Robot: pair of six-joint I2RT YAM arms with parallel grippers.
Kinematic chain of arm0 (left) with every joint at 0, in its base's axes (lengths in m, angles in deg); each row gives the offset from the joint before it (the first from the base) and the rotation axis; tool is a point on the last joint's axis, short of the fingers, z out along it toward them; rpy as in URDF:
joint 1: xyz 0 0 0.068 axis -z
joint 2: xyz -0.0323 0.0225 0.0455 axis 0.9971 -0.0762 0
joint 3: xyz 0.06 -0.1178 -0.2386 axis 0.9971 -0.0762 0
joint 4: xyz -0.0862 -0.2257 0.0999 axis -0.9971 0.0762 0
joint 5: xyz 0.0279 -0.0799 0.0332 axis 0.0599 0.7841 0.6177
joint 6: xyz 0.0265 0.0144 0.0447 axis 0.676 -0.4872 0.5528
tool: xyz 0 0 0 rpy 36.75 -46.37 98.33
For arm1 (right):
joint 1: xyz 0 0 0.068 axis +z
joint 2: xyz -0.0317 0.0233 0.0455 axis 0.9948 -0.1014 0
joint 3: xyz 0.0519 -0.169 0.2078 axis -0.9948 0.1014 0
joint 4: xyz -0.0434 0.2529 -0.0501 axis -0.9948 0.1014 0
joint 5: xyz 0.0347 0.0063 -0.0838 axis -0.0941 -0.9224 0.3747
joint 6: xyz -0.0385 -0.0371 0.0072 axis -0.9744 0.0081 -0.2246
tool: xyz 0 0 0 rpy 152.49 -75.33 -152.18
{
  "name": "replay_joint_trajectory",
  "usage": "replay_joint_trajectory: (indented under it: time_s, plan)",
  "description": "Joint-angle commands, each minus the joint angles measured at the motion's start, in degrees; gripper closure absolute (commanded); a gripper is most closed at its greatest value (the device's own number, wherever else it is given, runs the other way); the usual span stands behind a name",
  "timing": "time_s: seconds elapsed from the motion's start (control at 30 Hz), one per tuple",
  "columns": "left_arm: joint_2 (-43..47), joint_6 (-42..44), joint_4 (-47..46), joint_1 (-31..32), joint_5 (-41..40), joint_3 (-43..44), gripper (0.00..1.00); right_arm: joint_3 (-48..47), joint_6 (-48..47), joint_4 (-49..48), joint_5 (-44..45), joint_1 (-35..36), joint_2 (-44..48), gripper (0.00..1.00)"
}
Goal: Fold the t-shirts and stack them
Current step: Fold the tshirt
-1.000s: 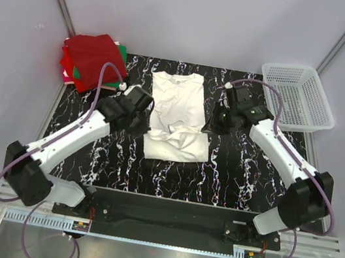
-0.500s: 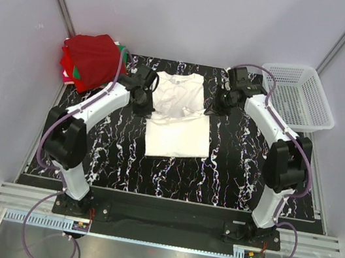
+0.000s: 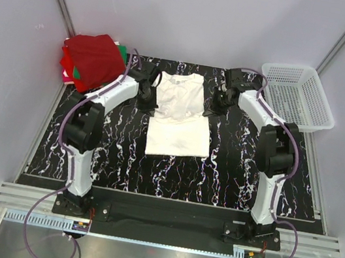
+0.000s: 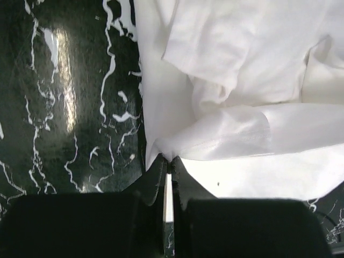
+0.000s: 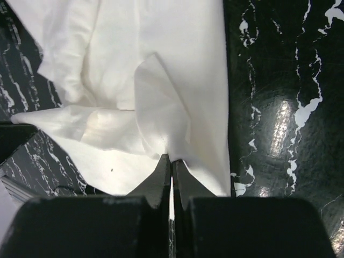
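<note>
The white t-shirt [image 3: 178, 113] lies on the black marbled table, neck at the far end, its lower part folded up over the body. My left gripper [image 3: 152, 104] is shut on the shirt's left edge fold [image 4: 171, 157]. My right gripper [image 3: 207, 110] is shut on the right edge fold [image 5: 173, 156]. The shirt fills the right side of the left wrist view [image 4: 242, 107] and the left side of the right wrist view [image 5: 134, 80]. A stack of folded dark red, bright red and green t-shirts [image 3: 92, 61] sits at the far left corner.
A white plastic mesh basket [image 3: 297, 95] stands at the far right, partly off the table. The black marbled tabletop [image 3: 231, 172] spreads in front of the shirt. Grey walls enclose the back and sides.
Both grippers have moved toward the far end, carrying the shirt's bottom hem up over the body. The rumpled lower part is now a flatter, longer fold.
</note>
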Motion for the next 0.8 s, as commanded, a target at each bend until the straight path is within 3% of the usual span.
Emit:
replay_joint_trajectory:
  time_s: [0.0,0.03,0.1,0.13,0.23,0.33,0.4,0.43,0.53,0.77]
  plan:
    - [-3.25,2.15,-0.41,-1.39,2.09,4.79,0.99,-4.80,-0.21,-0.85,-0.92,-1.30,-3.86,1.00]
    - [-5.18,2.41,0.03,-1.74,2.27,6.54,0.98,-5.60,-0.04,-0.68,-1.44,-1.56,-4.91,1.00]
    - [-7.29,2.76,1.44,-2.71,3.49,8.74,0.94,-9.36,-0.04,0.90,-1.71,-2.35,-8.25,0.89]
    - [-9.22,3.03,2.14,-2.97,3.76,11.19,0.92,-10.87,0.05,1.34,-2.32,-2.61,-9.39,0.75]
    - [-13.44,3.21,5.31,-4.64,4.55,17.88,0.79,-18.33,0.23,3.54,-3.11,-3.93,-13.87,0.54]
    - [-17.83,3.29,10.39,-6.40,6.40,27.69,0.72,-26.69,0.75,7.66,-4.34,-5.07,-18.10,0.48]
    - [-18.64,3.47,13.38,-6.84,6.49,32.64,0.67,-27.24,0.67,8.64,-4.61,-5.08,-17.41,0.46]
    - [-17.43,3.56,13.31,-6.84,6.49,32.84,0.60,-25.49,0.58,7.77,-4.70,-5.08,-16.10,0.46]
    - [-11.72,3.03,10.16,-6.84,6.22,27.32,0.48,-14.43,0.58,1.71,-4.44,-4.99,-8.19,0.44]
    - [2.96,0.75,-0.29,-5.00,4.20,7.46,0.48,6.58,0.93,-11.02,-10.92,-5.08,5.79,0.44]
